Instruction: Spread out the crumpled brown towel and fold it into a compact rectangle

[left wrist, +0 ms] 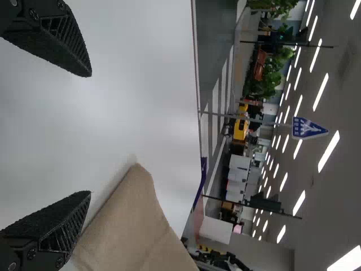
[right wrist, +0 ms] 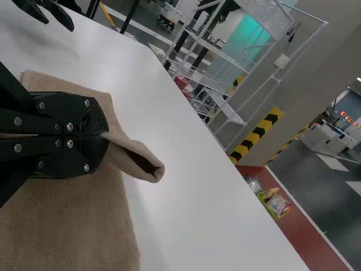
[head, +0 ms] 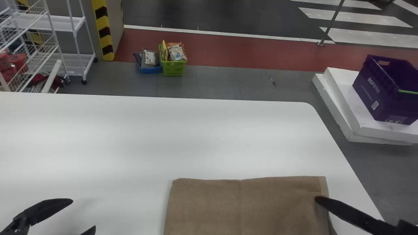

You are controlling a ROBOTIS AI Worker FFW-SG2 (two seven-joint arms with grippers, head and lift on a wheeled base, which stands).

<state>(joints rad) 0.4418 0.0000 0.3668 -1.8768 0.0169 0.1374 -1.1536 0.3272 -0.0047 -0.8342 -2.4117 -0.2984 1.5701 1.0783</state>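
Observation:
The brown towel point(head: 241, 204) is held up at its right side, with fairly straight edges, at the front right of the white table in the head view, running off the bottom edge. At its right side is my right gripper point(head: 317, 199). In the right wrist view that gripper point(right wrist: 106, 136) is shut on a pinched bit of the towel point(right wrist: 73, 220), and a rolled flap sticks out past the fingertips. My left gripper point(head: 84, 214) stands apart from the cloth, over the table to its left. Seen from the left wrist, the gripper point(left wrist: 90, 134) is open with nothing held, and a towel corner point(left wrist: 132, 220) shows beyond one finger.
The white table point(head: 130, 140) extends behind and left of the towel, its right edge slanting close by. On the floor beyond are a purple crate point(head: 378, 94) on white slabs, a green basket point(head: 173, 68) and a white wire rack point(head: 76, 58).

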